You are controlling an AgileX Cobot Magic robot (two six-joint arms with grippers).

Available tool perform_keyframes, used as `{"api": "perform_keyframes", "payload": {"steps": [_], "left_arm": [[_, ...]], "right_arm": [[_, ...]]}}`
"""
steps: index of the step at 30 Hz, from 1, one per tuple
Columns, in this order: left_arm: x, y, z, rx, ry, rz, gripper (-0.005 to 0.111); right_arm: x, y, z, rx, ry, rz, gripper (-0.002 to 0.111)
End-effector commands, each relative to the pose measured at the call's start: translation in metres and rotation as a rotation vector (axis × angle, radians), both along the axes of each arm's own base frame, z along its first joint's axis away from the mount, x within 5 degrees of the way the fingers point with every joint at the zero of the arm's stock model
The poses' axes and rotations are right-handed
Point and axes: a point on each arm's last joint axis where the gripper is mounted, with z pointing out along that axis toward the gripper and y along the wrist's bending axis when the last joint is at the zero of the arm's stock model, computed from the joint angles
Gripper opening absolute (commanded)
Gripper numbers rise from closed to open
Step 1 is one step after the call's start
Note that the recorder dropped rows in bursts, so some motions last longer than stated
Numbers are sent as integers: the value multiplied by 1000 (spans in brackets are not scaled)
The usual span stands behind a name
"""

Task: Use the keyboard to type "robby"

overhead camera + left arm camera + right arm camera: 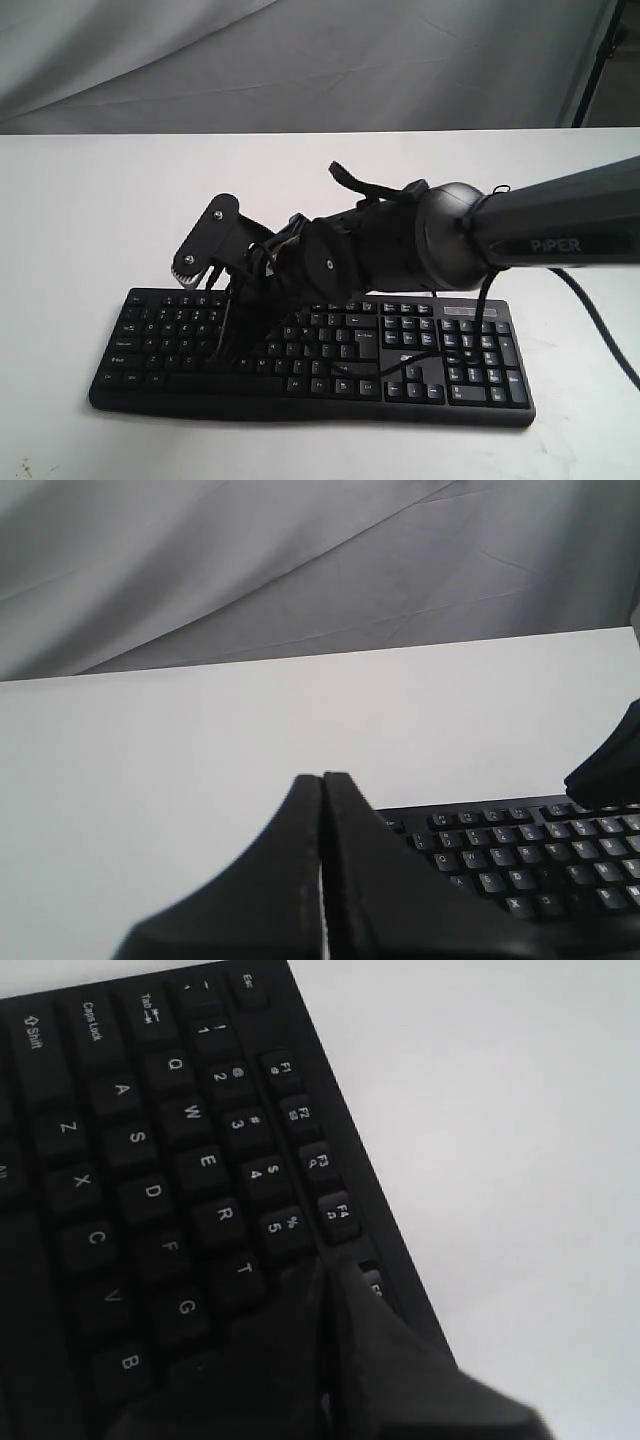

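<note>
The black keyboard [450,350] lies along the front of the white table, with white legends showing in the right wrist view [150,1140]. My right arm [400,245] reaches across from the right, low over the keyboard's left half. The right gripper [325,1265] is shut with nothing in it. Its tip sits at the number row beside the 5 key, just past T and next to the function keys; I cannot tell whether it touches. The left gripper [322,777] is shut and empty, off the keyboard's Esc corner [520,860]. It is out of the exterior view.
A thin black cable [420,352] loops over the keys near the number pad. A thicker cable [600,320] trails off the right arm to the table's right. A grey cloth backdrop [300,60] hangs behind the white table [90,220].
</note>
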Motion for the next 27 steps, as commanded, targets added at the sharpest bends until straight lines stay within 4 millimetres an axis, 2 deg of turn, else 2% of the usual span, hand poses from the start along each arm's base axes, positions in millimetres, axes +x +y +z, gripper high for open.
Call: {"api": "perform_keyframes", "payload": {"steps": [1,7,14,27], "left_arm": [[0,0,-1,1,-7,-6,0],[0,0,-1,1,-7,-6,0],[0,0,-1,1,-7,-6,0],[0,0,-1,1,-7,-6,0]], "right_arm": [[-1,-5,-5,-17,-7,7,0],[-4,-2,-5,-10,-18,14,0],[-9,3,-18,-30,8,26,0],[-8,5,-20,-19,-8,21,0]]}}
